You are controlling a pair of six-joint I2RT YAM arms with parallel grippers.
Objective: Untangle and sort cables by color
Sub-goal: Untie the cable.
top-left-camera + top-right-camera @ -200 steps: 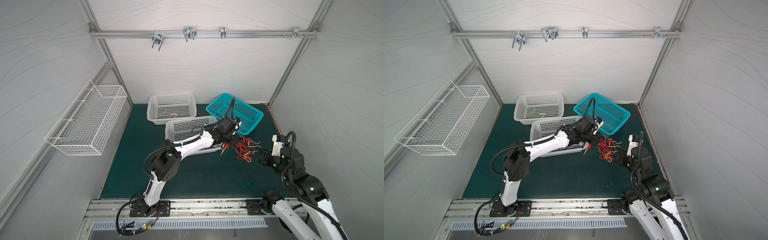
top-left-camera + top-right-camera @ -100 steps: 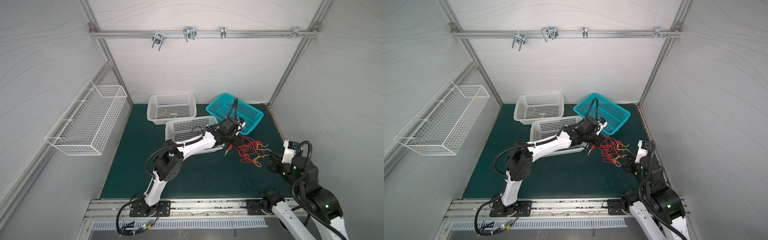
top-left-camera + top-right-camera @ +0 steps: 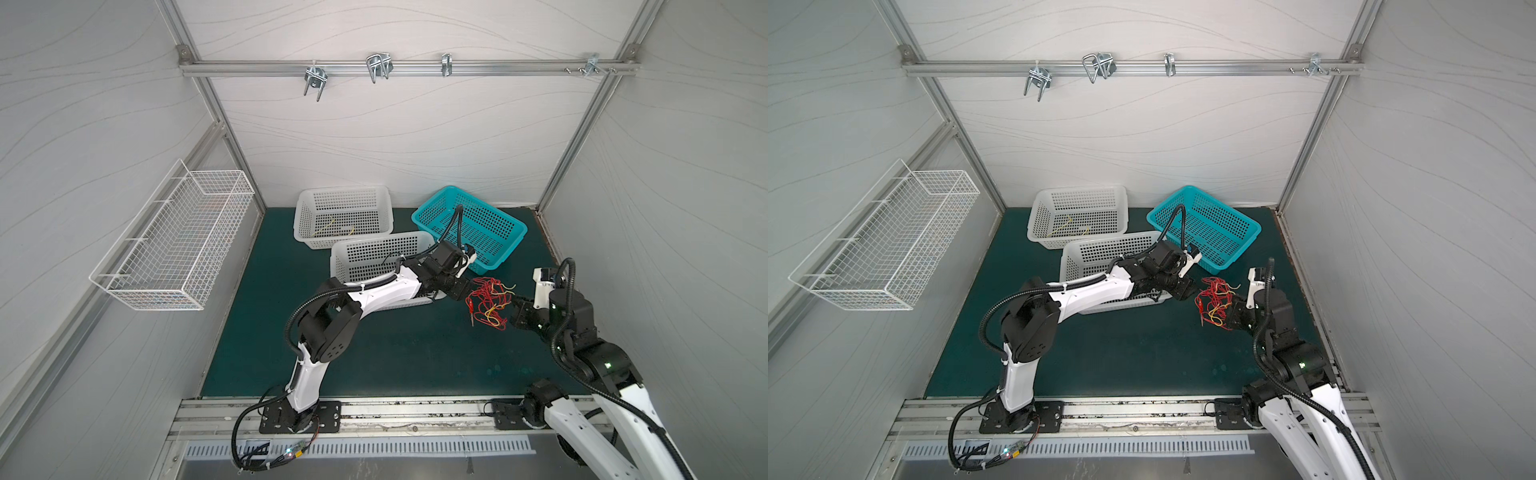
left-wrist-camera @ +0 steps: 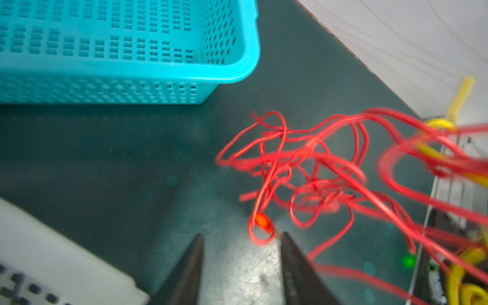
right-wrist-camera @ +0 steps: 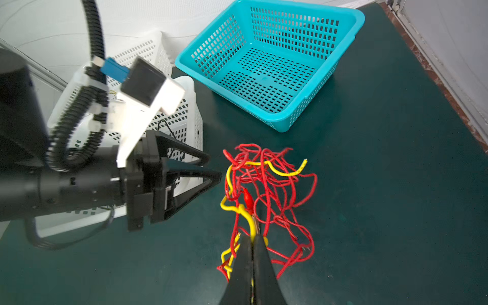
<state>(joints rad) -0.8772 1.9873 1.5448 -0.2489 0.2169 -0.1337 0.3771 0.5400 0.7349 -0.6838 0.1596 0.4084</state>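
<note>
- My right hand [image 5: 253,239] is pinched closed on the cables [image 5: 266,184]. A yellow strand comes out from between its fingertips, and the red-and-yellow tangle fans out just beyond them.
- My left hand [image 4: 241,235] stands about half open with nothing between its fingers. A red clip end [image 4: 261,221] and its loop hang just beside one fingertip. I cannot tell whether they touch.
- In both top views the cables [image 3: 486,303] sit between my two hands, near the right edge of the desk [image 3: 395,357]. The left hand [image 3: 459,289] points at them from the middle of the desk, and the right hand [image 3: 515,307] holds them from the right-edge side.
- Whether the lowest loops rest on the desk cannot be told.
- A teal basket [image 5: 351,21] stands in the rear right corner, just behind the tangle and apart from it.
- Two white baskets stand toward the rear edge. The rear white basket [image 3: 345,193] holds a few yellow wires [image 3: 332,228].
- My left forearm lies across the near white basket [image 3: 374,245] and hides its front rim.
- A wire rack [image 3: 174,245] hangs on the left wall, well apart from everything on the desk.
</note>
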